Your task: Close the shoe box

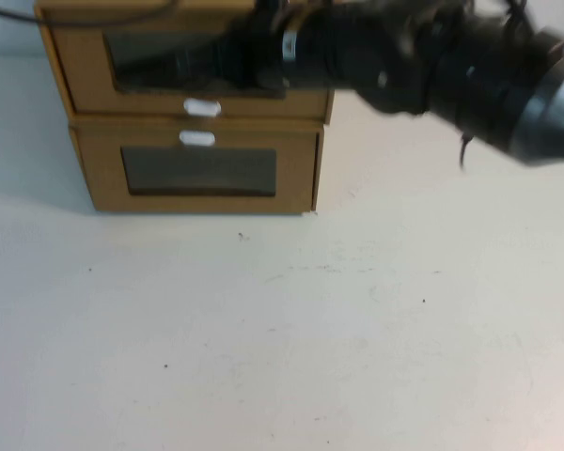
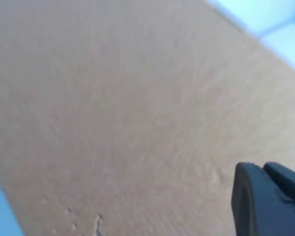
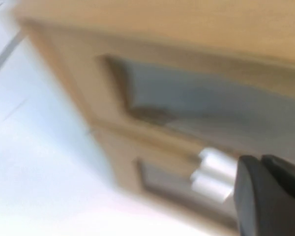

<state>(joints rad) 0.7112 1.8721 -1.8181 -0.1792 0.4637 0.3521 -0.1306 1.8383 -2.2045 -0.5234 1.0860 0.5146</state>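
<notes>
Two brown cardboard boxes were seen stacked at the far left of the white desk (image 1: 310, 329), toward ten o'clock in the high view. The upper one, the shoe box (image 1: 85, 66), carried a wide clear window (image 1: 136, 61) with a white tab (image 1: 202, 107) below it. Its front appeared to stand slightly forward of the lower box (image 1: 103, 174), though this could not be settled from the blurred view. The lower box showed its own tab (image 1: 197, 139) above its window (image 1: 199, 171), the two tabs lying just apart.

The right arm (image 1: 451, 66) was stretched in from two o'clock across the top of the frame, its right tool (image 1: 249, 56) held against the shoe box front over the window. Whether that tool was spread or pressed together could not be told.

The left tool (image 2: 268, 201) was seen only in its wrist view, close against a plain cardboard face; its state could not be told either.
</notes>
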